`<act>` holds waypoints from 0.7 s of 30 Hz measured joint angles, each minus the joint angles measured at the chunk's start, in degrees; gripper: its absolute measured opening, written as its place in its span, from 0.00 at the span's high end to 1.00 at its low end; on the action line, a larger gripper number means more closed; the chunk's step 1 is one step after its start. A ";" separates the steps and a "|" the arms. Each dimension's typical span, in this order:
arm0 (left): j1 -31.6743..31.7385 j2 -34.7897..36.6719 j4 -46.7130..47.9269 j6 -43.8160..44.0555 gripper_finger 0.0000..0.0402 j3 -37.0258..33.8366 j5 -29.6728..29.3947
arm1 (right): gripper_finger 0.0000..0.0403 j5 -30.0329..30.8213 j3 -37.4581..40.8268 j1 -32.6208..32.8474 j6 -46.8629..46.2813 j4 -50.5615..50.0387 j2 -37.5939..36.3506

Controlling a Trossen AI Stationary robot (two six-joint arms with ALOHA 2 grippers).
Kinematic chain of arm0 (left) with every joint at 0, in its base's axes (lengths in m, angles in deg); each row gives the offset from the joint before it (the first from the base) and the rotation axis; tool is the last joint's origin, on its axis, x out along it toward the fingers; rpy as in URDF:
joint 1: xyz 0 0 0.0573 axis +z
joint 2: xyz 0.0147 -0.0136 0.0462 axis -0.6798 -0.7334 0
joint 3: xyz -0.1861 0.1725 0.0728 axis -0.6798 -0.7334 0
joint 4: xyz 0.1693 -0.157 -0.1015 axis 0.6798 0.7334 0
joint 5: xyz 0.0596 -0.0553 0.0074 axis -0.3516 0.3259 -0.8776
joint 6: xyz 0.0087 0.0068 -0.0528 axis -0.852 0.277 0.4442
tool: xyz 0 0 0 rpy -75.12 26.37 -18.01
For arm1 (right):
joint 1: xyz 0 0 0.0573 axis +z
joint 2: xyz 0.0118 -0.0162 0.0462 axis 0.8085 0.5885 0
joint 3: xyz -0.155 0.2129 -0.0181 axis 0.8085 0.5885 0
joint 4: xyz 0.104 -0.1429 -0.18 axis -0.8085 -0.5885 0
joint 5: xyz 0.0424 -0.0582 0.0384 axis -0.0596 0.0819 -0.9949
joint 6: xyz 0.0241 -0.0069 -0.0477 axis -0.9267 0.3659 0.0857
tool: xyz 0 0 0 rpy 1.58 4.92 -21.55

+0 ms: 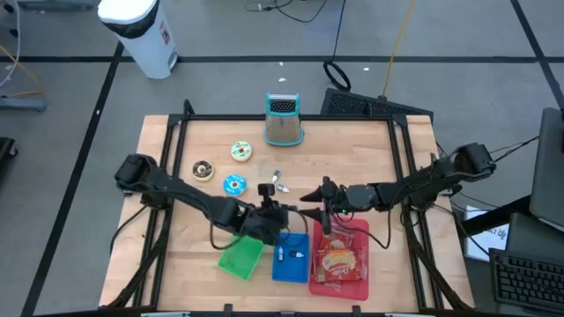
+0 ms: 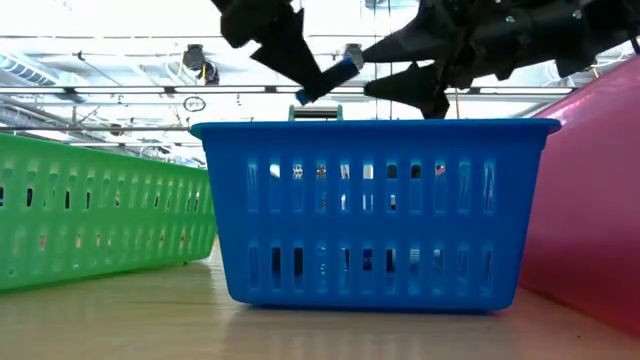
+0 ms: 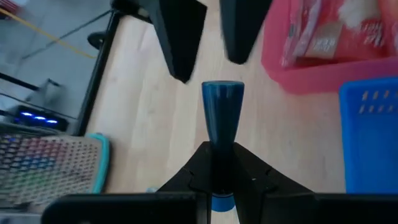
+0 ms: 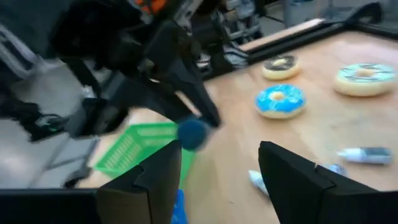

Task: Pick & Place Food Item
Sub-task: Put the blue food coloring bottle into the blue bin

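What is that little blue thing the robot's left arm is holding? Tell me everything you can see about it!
It is a small blue tube-shaped item with a darker rounded cap, smooth and plastic-looking. The left gripper is shut on its lower part, so the capped end sticks out past the dark fingers. It hangs tilted in the air above the table, near the blue slotted plastic basket. The right gripper faces it with fingers open, not touching.

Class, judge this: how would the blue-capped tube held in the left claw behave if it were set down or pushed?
The blue-capped tube stays straight in the left claw, so it is probably stiff. Its round body would likely roll if laid flat, and, being narrow, it may tip if stood upright.
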 joint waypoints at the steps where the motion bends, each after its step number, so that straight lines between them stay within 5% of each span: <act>1: -0.17 -1.22 0.75 -0.33 0.91 1.36 -0.76 | 0.48 -0.74 0.00 -0.08 -0.44 0.45 0.35; 10: -0.40 -8.82 7.97 -2.54 0.91 10.67 -3.33 | 0.46 -1.64 0.06 -0.02 -1.09 2.62 3.51; 21: 0.14 -9.55 8.36 -3.52 0.91 11.60 -4.70 | 0.54 -1.73 0.04 -0.01 -1.10 3.16 3.52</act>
